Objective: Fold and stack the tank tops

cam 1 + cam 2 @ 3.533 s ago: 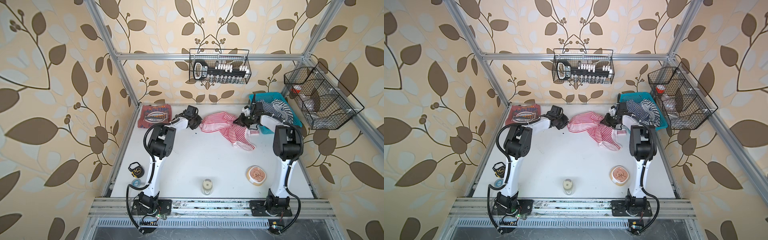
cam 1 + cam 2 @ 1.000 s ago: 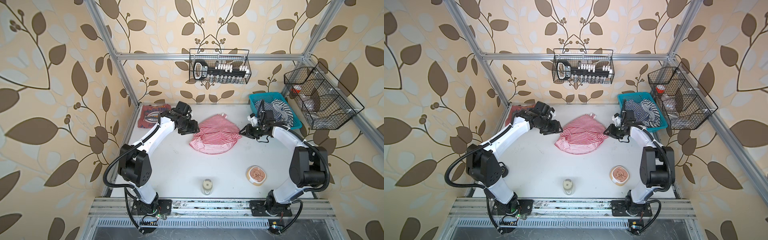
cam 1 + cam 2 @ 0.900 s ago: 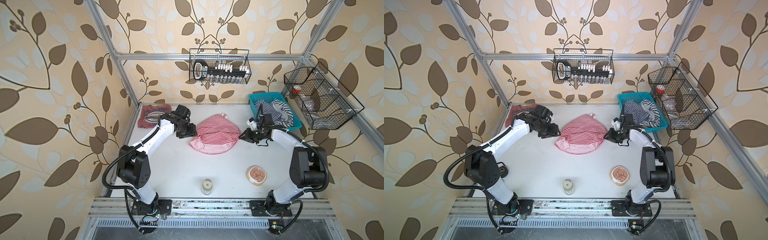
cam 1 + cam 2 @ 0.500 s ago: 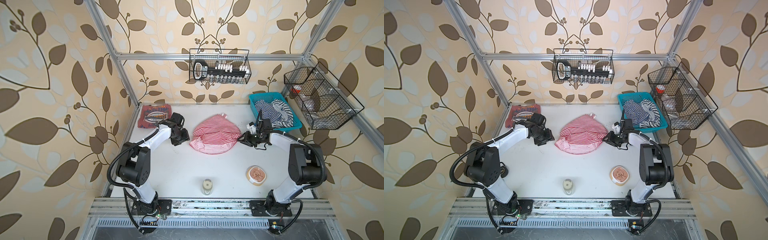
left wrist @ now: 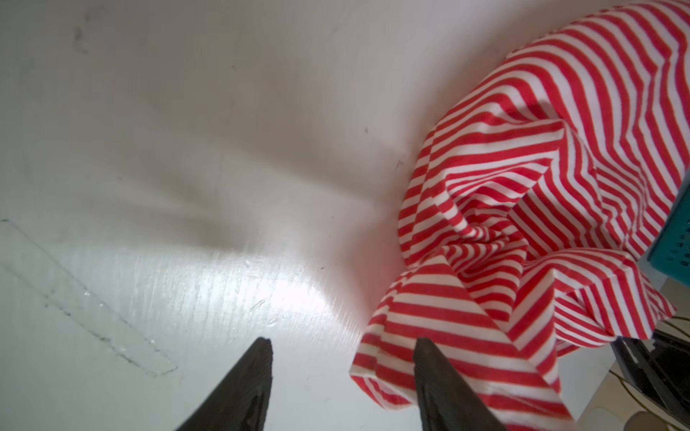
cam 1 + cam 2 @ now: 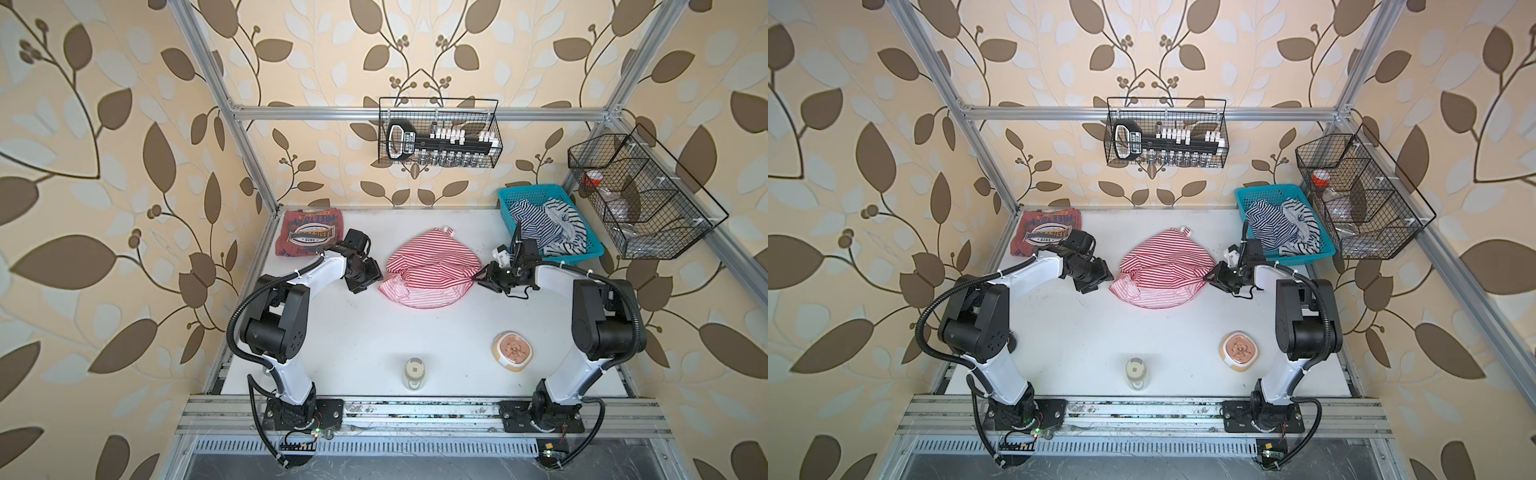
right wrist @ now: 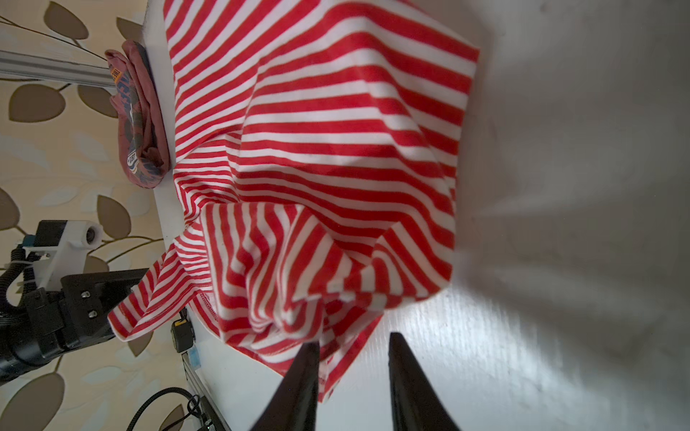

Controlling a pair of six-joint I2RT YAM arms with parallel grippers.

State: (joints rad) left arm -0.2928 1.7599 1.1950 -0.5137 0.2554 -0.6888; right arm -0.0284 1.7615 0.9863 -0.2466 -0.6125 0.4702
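Observation:
The red-and-white striped tank top (image 6: 428,270) (image 6: 1163,270) lies in a rounded, doubled-over heap mid-table. The brick-red tank top (image 6: 309,232) (image 6: 1046,230) with the 1973 print lies folded in the back left corner. My left gripper (image 6: 366,283) (image 6: 1091,283) (image 5: 343,341) stands open just left of the striped top, with the cloth's corner (image 5: 377,365) beside one finger and nothing held. At the top's right tip, my right gripper (image 6: 483,276) (image 6: 1214,279) (image 7: 354,340) has its jaws apart. A cloth edge (image 7: 336,369) lies against one finger.
A teal basket (image 6: 508,199) with navy-striped clothes (image 6: 540,226) stands at the back right, close behind my right wrist. Wire baskets hang on the back wall (image 6: 438,133) and right wall (image 6: 640,199). A jar (image 6: 415,372) and a small round dish (image 6: 513,350) stand near the front.
The striped top, earlier spread crumpled at the back, now lies doubled over mid-table. Over the last second both grippers have drawn slightly frontward at its sides, and the right jaws have parted.

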